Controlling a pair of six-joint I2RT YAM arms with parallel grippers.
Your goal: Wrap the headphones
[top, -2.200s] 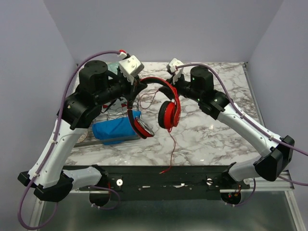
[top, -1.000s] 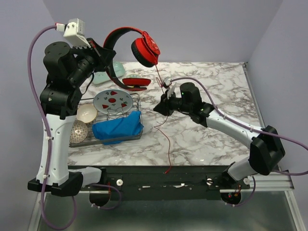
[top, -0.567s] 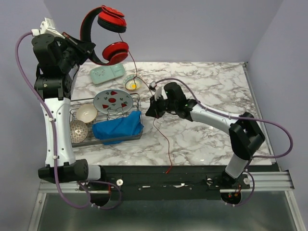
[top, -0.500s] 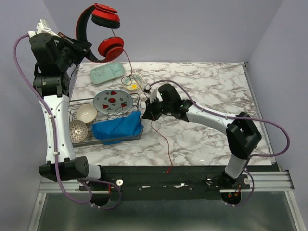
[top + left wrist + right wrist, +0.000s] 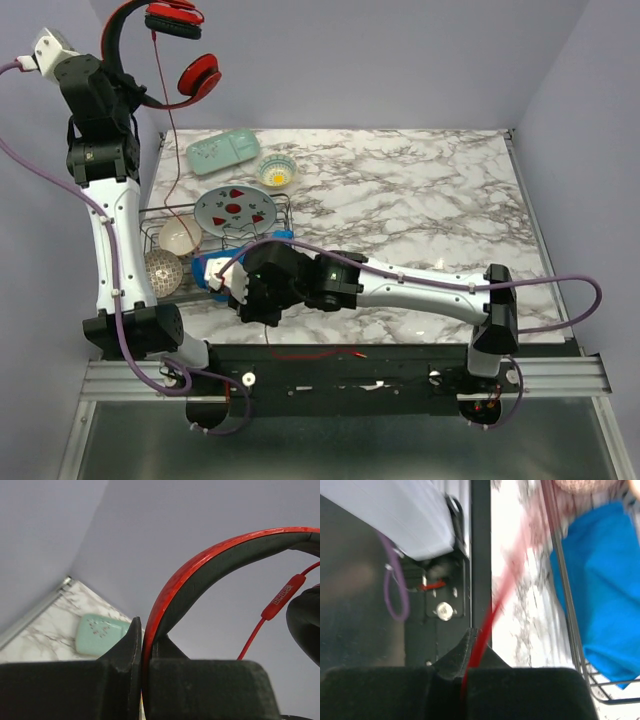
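Left tool [image 5: 145,642]: raised high above left edge of tabletop [image 5: 430,200], closed on red headband of headphones [image 5: 198,76]; cups in air near back wall. Cable [image 5: 168,130]: drops from cups toward rack [image 5: 283,212]. Right tool [image 5: 468,650]: raised well above table near its near edge, just beside blue cloth [image 5: 225,262], pinched shut on cable.

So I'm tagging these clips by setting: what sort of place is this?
Likely a robot test booth dressed as a kitchen counter: plain grey walls, a marble-look table, a wire dish rack.
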